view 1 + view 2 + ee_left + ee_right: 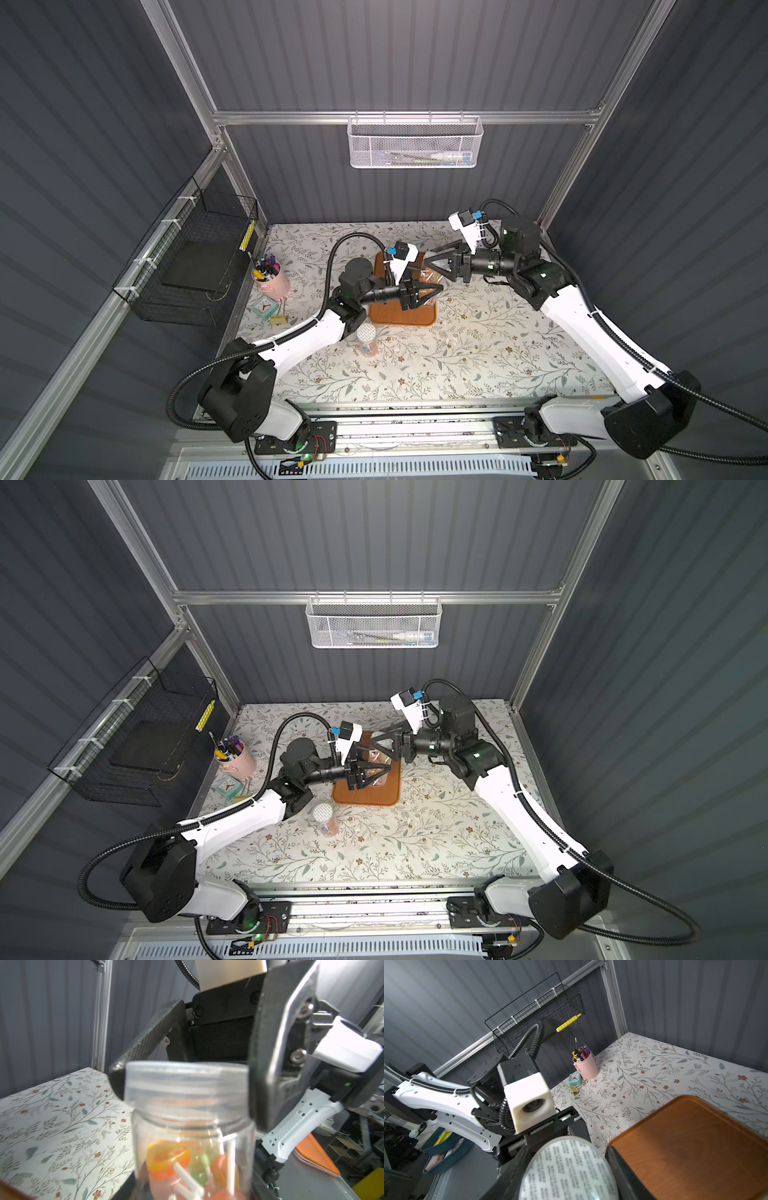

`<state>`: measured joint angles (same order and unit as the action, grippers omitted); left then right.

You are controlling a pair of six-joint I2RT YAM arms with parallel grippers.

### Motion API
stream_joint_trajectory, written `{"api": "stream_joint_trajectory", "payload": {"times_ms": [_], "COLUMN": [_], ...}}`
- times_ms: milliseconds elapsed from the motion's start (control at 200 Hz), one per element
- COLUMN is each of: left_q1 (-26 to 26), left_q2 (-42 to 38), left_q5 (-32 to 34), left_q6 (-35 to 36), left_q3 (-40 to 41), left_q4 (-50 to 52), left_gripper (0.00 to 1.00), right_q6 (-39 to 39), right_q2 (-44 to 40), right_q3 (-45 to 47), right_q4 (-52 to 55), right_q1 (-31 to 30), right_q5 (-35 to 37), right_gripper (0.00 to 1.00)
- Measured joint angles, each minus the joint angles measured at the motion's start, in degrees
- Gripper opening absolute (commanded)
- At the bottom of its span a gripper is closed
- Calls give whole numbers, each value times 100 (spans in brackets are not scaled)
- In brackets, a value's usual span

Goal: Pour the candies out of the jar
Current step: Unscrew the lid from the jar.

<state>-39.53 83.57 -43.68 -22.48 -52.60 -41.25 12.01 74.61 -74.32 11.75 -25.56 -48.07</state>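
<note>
A clear plastic jar (193, 1147) with a translucent screw lid (185, 1082) is held above the brown wooden tray (399, 316). Inside it lie the candies (168, 1157), orange and green heads on white sticks. My left gripper (428, 291) comes in from the left and is shut on the jar's body; the jar hides most of its jaws in the left wrist view. My right gripper (436, 259) comes in from the right and is shut on the lid, one of its fingers (623, 1172) on each side of the lid's printed top (569, 1169).
A second lidded jar (368, 338) with pinkish contents stands on the floral table in front of the tray. A pink pen cup (272, 276), a small teal clock (264, 307) and a binder clip (279, 319) sit at the left. Wire baskets hang on the walls.
</note>
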Motion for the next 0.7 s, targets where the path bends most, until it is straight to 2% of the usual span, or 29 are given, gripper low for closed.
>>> {"api": "stream_joint_trajectory", "payload": {"times_ms": [175,315,450,590,700], "left_q1": [26,24,20,15,15], "left_q2": [22,22,22,20,2], "left_q5": [-208,-212,-59,122,407], "left_q6": [-90,15,219,404,549], "left_q3": [0,0,0,0,0], "left_q4": [-118,33,315,562,820], "left_gripper": [0,0,0,0,0], "right_q6": [-162,-216,-201,-142,-50], "right_q2": [2,2,2,2,2], "right_q3": [-37,-37,-37,-37,-90], "right_q4": [70,184,326,389,584], "right_q1": [9,7,-15,-35,-39], "right_q5": [-160,-155,-76,85,540], "right_gripper": [53,69,79,86,90]}}
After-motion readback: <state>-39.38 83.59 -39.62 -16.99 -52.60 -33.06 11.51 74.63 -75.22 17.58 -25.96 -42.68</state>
